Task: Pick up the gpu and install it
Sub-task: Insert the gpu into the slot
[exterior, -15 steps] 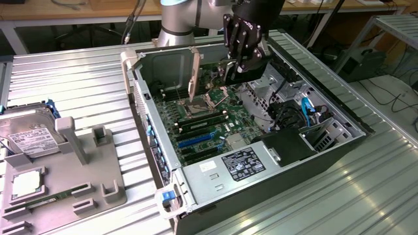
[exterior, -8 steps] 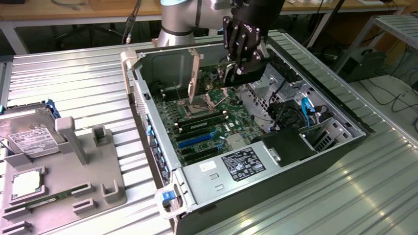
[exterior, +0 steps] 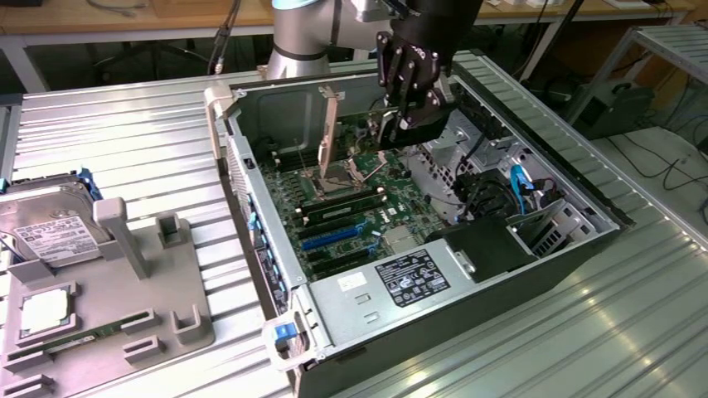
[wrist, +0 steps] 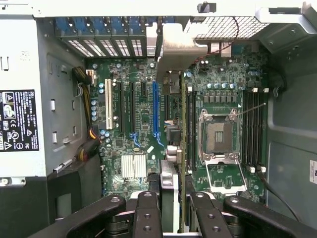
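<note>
the table (exterior: 133,124) is showing ribbed bare metal, catching soft glare. the computer case (exterior: 282,116) is showing dull grey sheet metal inside and matt black outside. the motherboard (wrist: 141,106) is looking like glossy green laminate, with a finned pale metal heatsink (wrist: 133,166) gleaming on it. the gpu (wrist: 176,49) is presenting a smooth silver metal bracket, lightly shining. the gripper (wrist: 173,210) is showing matt black fingers (wrist: 147,215) studded with screws. the holder (exterior: 133,249) is looking like smooth matt grey plastic.
</note>
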Controlling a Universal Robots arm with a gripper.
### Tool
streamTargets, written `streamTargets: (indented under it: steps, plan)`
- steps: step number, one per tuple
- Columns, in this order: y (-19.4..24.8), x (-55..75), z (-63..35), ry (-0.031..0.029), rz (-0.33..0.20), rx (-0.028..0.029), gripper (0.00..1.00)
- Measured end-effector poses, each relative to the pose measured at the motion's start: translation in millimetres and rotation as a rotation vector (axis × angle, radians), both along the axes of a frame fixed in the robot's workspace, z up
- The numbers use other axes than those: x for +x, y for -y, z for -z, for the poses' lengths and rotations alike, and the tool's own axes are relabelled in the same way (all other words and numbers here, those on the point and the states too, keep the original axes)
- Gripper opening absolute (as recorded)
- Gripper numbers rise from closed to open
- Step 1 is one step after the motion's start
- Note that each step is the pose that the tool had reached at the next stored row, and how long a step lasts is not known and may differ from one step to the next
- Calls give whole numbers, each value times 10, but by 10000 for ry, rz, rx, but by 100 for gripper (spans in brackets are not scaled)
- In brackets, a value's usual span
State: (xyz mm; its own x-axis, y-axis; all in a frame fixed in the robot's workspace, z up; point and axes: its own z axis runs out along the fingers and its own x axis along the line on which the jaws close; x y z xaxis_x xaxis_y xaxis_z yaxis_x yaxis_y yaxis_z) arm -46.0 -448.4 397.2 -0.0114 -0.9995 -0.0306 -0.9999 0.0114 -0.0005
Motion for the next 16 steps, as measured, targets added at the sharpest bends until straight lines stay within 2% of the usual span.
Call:
streamTargets:
  steps: [6, 16]
  plan:
    - [0, 0, 64, -1, 0, -1, 28]
    - [0, 0, 263, -1, 0, -1, 28]
